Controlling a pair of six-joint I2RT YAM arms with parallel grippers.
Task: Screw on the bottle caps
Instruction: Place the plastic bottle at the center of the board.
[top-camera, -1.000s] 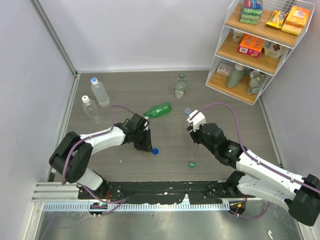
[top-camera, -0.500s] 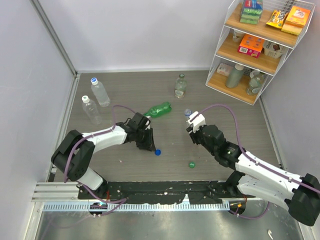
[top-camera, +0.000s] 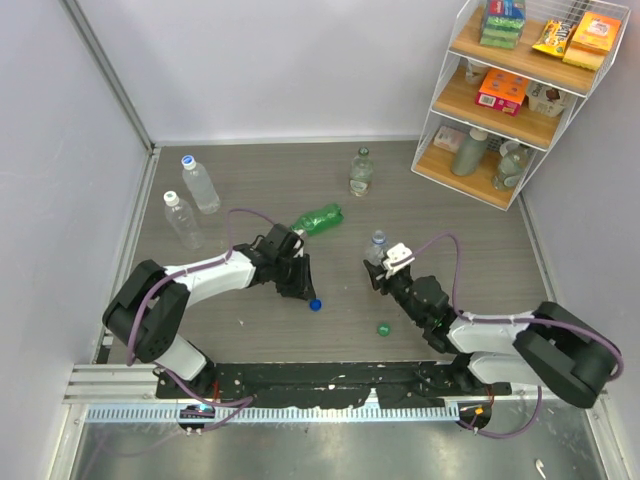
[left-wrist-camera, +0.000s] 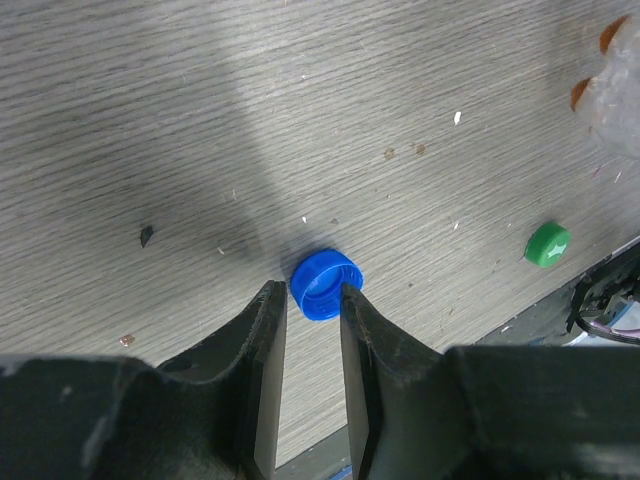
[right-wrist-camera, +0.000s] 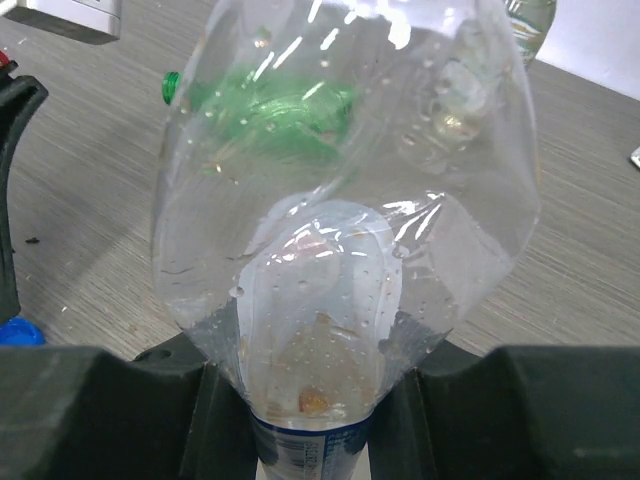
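Observation:
The blue cap (left-wrist-camera: 325, 284) lies on the table right at the tips of my left gripper (left-wrist-camera: 312, 292), whose jaws stand narrowly open; a sliver of table shows between the left finger and the cap. From above, that gripper (top-camera: 307, 292) sits just left of the cap (top-camera: 316, 304). My right gripper (right-wrist-camera: 312, 400) is shut on a clear bottle (right-wrist-camera: 330, 200) with a blue label, held upright (top-camera: 377, 243). The green cap (top-camera: 383, 328) lies loose between the arms, also in the left wrist view (left-wrist-camera: 548, 244). The green bottle (top-camera: 318, 219) lies on its side.
Two clear bottles (top-camera: 201, 185) (top-camera: 183, 221) stand at the left wall. A clear bottle with a dark cap (top-camera: 361, 172) stands at the back. A wire shelf (top-camera: 500, 100) with packets fills the far right corner. A metal rail (top-camera: 300, 412) runs along the near edge.
My left gripper slid a little to the right, and the blue cap moved with it. My right arm folded in toward the middle, bringing the bottle a little lower.

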